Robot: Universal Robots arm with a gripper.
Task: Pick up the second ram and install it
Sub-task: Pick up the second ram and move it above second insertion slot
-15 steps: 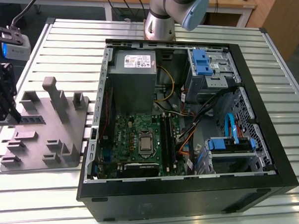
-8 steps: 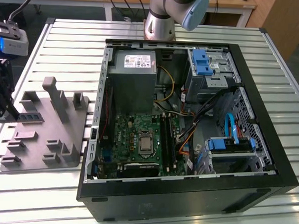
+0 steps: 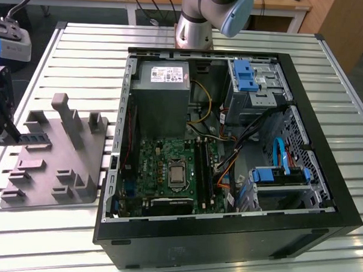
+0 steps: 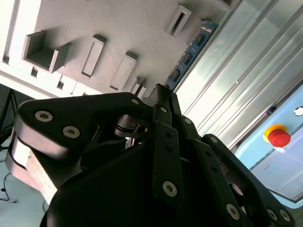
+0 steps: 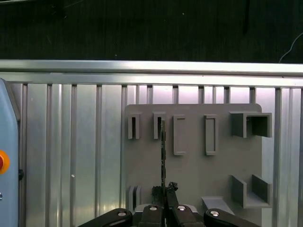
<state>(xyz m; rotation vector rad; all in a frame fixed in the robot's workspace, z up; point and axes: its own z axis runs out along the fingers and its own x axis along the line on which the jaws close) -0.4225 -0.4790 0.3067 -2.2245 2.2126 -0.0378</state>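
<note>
The end effector point(image 5: 164, 189) has its fingers drawn in tight on one end of the second ram point(image 5: 163, 151). The stick stands on its long edge over the grey fixture block point(image 3: 59, 167); whether it touches the block I cannot tell. The block lies near the bench point(image 3: 83, 47) edge at the exterior view's left, just beside the open computer case point(image 3: 225, 234).
</note>
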